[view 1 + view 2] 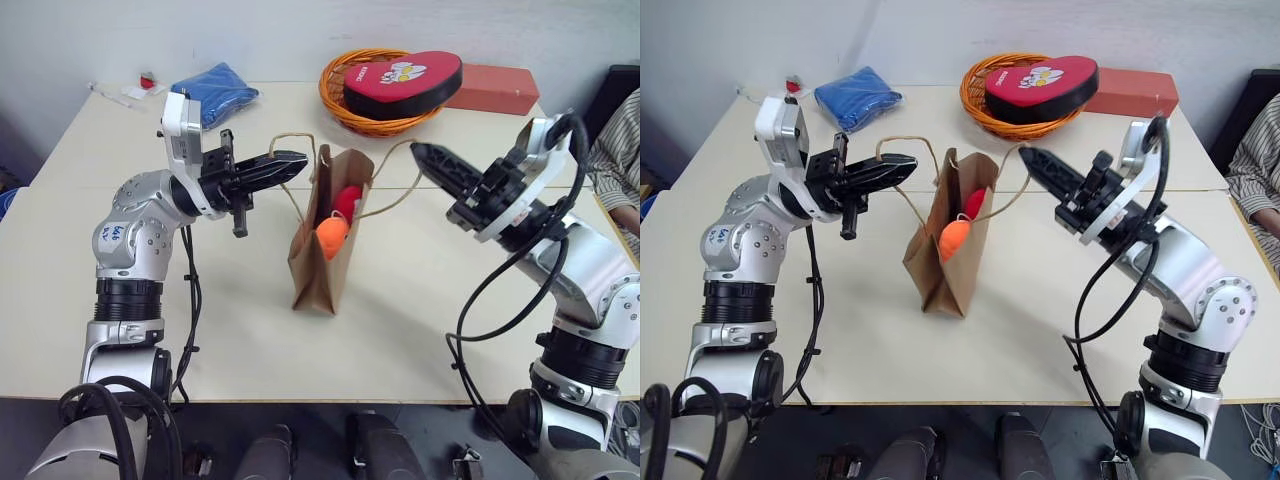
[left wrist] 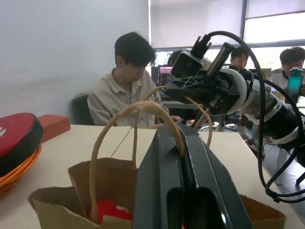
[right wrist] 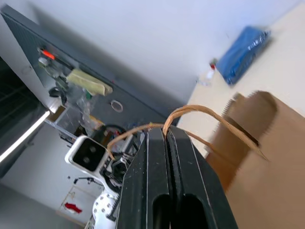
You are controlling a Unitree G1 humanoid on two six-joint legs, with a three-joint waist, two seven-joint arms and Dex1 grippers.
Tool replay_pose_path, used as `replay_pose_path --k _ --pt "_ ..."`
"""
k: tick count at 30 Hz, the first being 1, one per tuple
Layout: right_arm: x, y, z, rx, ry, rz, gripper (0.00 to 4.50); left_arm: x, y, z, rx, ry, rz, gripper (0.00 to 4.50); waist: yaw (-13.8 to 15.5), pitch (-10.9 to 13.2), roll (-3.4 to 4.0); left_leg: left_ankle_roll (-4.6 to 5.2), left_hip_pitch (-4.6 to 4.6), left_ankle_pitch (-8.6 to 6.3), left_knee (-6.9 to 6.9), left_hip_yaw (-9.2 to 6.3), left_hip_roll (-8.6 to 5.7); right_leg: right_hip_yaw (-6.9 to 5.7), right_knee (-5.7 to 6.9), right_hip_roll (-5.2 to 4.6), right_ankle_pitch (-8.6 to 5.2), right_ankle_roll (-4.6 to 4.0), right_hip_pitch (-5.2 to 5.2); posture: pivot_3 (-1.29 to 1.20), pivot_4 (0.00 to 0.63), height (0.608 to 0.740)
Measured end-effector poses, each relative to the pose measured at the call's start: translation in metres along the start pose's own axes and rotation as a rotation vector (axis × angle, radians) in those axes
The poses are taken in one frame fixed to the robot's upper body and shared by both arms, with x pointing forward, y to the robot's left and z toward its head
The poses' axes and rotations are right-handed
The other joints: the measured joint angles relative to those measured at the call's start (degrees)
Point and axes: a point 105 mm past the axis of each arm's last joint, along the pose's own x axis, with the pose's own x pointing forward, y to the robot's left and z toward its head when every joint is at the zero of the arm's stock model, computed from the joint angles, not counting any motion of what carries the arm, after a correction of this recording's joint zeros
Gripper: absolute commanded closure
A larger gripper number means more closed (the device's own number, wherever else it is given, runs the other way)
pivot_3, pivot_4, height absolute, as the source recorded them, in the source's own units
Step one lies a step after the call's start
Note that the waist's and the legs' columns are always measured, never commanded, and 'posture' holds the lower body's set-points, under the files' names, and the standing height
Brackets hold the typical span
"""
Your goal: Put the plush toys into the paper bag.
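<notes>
The brown paper bag (image 1: 318, 272) stands upright in the middle of the table, its mouth open. Both plush toys lie inside near the top: the red one (image 1: 347, 200) above the orange one (image 1: 331, 236). My left gripper (image 1: 298, 160) is just left of the bag's mouth, shut on the left cord handle (image 2: 119, 115). My right gripper (image 1: 418, 152) reaches in from the right, shut on the other cord handle (image 3: 209, 114). Both handles are pulled up and outward.
An orange wire basket (image 1: 335, 98) holding a red heart-shaped cushion (image 1: 405, 78) stands at the back, with a red box (image 1: 495, 88) beside it. A folded blue cloth (image 1: 215, 92) lies back left. A person in a striped shirt (image 1: 622, 165) sits at the table's right edge.
</notes>
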Motion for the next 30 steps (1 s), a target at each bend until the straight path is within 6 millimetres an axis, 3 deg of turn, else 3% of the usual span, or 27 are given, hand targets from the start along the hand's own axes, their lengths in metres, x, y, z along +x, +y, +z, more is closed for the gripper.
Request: replay_pose_path --k 3,6,10,14,18,21,24,26,30 --pt "-0.006 -0.008 -0.001 -0.001 0.008 -0.034 3.91 -0.002 -0.001 -0.006 -0.03 0.012 0.017 4.5 0.13 0.0 0.0 0.01 -0.02 0.0 0.02 -0.01 -0.01 -0.01 -0.02 -0.01 0.0 0.0 0.01 0.0 0.15 0.74" --pt "-0.015 -0.01 -0.005 -0.042 0.066 -0.035 2.93 -0.002 -0.001 -0.006 -0.057 0.014 0.027 3.9 0.18 0.0 0.0 0.03 -0.03 0.0 0.02 0.0 -0.02 0.0 -0.02 -0.02 0.0 0.0 0.02 0.0 0.15 0.74" --pt "-0.039 -0.011 -0.014 -0.104 0.181 -0.024 1.45 -0.014 -0.006 -0.006 -0.109 0.045 0.061 2.59 0.09 0.0 0.0 0.05 -0.06 -0.02 0.0 0.0 0.01 0.0 -0.05 0.0 0.0 0.01 0.02 0.0 0.15 0.74" --pt "-0.059 -0.007 -0.005 -0.121 0.18 0.009 0.09 -0.034 -0.013 -0.011 -0.149 0.093 0.11 1.32 0.03 0.0 0.0 0.05 -0.03 -0.02 0.01 0.03 0.03 0.02 -0.11 0.0 0.0 0.01 0.01 0.0 0.15 0.74" --pt "-0.08 -0.005 -0.005 -0.135 0.221 0.005 0.05 -0.047 -0.02 -0.013 -0.155 0.121 0.159 0.07 0.77 0.0 0.0 0.09 -0.01 -0.04 0.07 0.03 0.02 0.01 -0.22 -0.02 0.0 0.01 0.09 0.0 0.15 0.74" --pt "-0.098 -0.018 -0.012 -0.136 0.262 -0.066 0.24 -0.057 -0.029 -0.02 -0.15 0.157 0.194 0.01 1.67 0.0 0.0 0.12 0.0 -0.06 0.1 0.04 0.01 0.02 -0.26 -0.02 0.01 0.02 0.13 0.0 0.15 0.74" --pt "-0.103 -0.052 -0.023 -0.282 0.294 -0.205 1.02 -0.063 -0.043 -0.032 -0.148 0.204 0.207 0.0 1.93 0.0 -0.01 0.12 0.03 -0.06 0.12 0.07 0.0 0.06 -0.23 -0.02 0.02 0.04 0.13 0.0 0.15 0.74" --pt "-0.094 -0.075 -0.035 -0.447 0.3 -0.247 1.7 -0.059 -0.053 -0.037 -0.139 0.217 0.211 0.0 1.8 0.0 0.0 0.11 0.06 -0.06 0.11 0.1 -0.01 0.1 -0.19 0.01 0.03 0.06 0.11 0.0 0.15 0.74" --pt "-0.065 -0.082 -0.064 -0.592 0.318 -0.144 3.09 -0.044 -0.068 -0.044 -0.111 0.211 0.231 0.0 1.69 0.03 0.04 0.08 0.09 -0.05 0.08 0.12 -0.02 0.12 -0.15 0.01 0.03 0.06 0.07 0.0 0.15 0.74"
